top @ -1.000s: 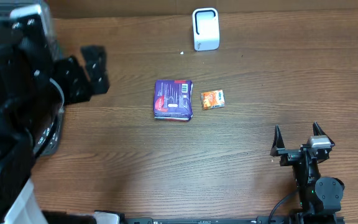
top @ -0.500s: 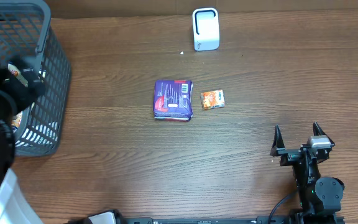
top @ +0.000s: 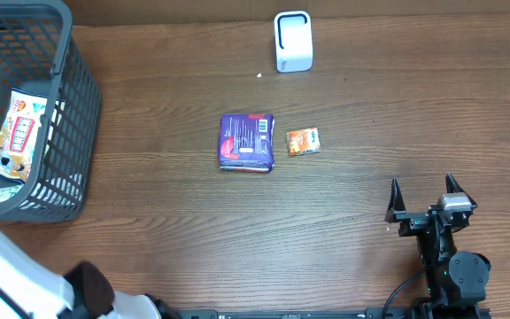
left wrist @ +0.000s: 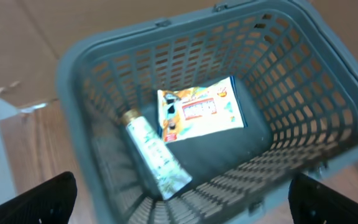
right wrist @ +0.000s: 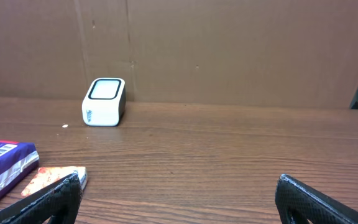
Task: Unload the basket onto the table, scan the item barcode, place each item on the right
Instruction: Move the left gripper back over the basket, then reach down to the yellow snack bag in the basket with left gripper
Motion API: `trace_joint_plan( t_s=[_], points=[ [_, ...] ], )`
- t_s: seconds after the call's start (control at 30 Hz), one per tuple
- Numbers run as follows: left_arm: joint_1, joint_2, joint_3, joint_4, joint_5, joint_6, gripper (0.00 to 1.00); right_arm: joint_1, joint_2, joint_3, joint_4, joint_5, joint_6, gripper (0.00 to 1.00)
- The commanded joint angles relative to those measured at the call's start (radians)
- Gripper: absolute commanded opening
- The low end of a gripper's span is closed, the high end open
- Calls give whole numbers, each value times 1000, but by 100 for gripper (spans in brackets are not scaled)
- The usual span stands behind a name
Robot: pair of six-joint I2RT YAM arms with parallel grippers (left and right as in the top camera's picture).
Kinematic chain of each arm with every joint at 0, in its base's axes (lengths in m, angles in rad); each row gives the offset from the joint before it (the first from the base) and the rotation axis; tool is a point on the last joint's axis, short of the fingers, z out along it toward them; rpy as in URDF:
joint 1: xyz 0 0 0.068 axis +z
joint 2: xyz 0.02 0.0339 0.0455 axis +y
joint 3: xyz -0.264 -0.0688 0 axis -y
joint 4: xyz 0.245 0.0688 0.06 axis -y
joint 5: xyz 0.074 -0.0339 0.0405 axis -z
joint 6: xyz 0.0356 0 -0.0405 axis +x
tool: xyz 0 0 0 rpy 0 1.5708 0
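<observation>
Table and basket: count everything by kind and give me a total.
Packets: 3 (purple packet, orange packet, snack packet in the basket)
Tubes: 1 (tube, also in the basket)
Baskets: 1 (basket)
Scanners: 1 (scanner)
Total: 6

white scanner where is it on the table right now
In the overhead view the white scanner stands at the far edge of the table, about mid-width, apart from the purple packet and small orange packet lying nearer the middle.
</observation>
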Motion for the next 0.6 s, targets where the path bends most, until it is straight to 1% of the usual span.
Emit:
trace_joint_plan(
  t_s=[0.0, 0.07, 0.13, 0.33, 0.5, 0.57],
  points=[
    [3, 63, -3, 27, 31, 0, 98, -1, -10, -11, 6, 5, 6, 100],
    [-3, 104, -3, 51, 54, 71, 99, -1, -10, -11, 6, 5, 6, 100],
    [-10, 140, -3, 74, 51, 103, 100, -1, -10, -11, 6, 6, 6, 100],
    [-11, 238, -3, 144, 51, 117, 100, -1, -10, -11, 6, 5, 6, 100],
    [-29, 321, -3, 150, 85, 284, 100, -1, -10, -11, 6, 6, 6, 100],
    [-37, 357, -3, 144, 85, 314, 100, -1, -10, -11, 6, 5, 6, 100]
  ],
)
